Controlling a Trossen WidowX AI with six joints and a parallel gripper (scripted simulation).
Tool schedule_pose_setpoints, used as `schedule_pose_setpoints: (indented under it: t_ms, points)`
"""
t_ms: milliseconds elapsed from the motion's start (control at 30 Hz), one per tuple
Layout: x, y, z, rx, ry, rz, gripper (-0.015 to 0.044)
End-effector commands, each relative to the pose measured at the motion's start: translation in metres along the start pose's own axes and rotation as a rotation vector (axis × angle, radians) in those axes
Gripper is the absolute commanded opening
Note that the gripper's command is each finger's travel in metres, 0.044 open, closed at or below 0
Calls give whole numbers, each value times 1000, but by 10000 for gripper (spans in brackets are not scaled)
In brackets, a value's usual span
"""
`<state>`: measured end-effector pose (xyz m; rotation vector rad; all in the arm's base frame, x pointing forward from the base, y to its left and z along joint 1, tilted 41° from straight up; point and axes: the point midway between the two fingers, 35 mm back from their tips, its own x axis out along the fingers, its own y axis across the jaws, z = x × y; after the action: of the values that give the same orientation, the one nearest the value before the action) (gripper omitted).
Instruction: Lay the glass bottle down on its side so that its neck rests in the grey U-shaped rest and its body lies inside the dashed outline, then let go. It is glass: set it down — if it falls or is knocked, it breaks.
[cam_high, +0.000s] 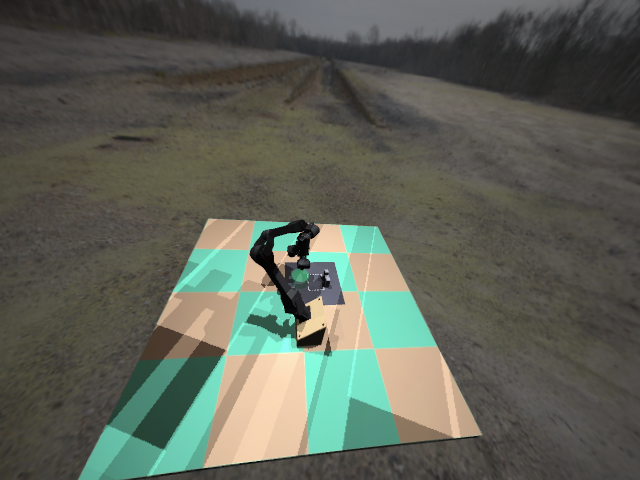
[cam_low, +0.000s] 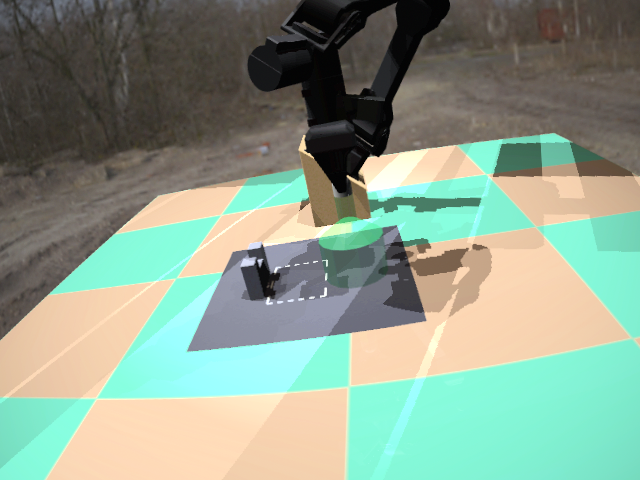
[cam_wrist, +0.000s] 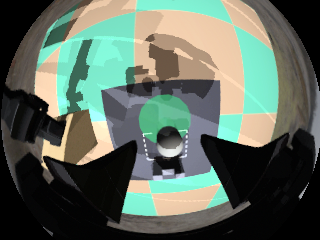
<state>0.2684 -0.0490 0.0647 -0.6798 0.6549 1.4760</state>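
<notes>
Lining up grasp on bottle neck looks like step in hand. Jaws (cam_low: 341, 192) apart, either side of neck. Glass bottle (cam_high: 299, 275) (cam_low: 352, 237) (cam_wrist: 165, 112) upright on dark mat (cam_high: 330, 297) (cam_low: 305, 322) (cam_wrist: 207, 102), beside dashed outline (cam_high: 309, 282) (cam_low: 326, 279) (cam_wrist: 187, 145); grey rest (cam_high: 326, 279) (cam_low: 253, 276) (cam_wrist: 167, 175) across outline from bottle. Next, I'd say: close gently, lift bottle, tip neck towards rest.

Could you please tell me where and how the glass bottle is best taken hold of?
Probably by the neck, from above, with the jaws closing on opposite sides. The bottle stands upright on the dark mat; its slim neck rises from a much wider green body, and the pale cap points up.
</notes>
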Motion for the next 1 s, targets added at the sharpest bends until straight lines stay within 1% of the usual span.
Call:
schedule_pose_setpoints:
  t_ms: [0, 167, 233, 967]
  points:
    - [0, 0, -1, -5, 4, 0, 256]
    - [0, 0, -1, -5, 4, 0, 125]
    - [0, 0, -1, -5, 4, 0, 112]
    - [-1, 0, -4, -1, 1, 0, 107]
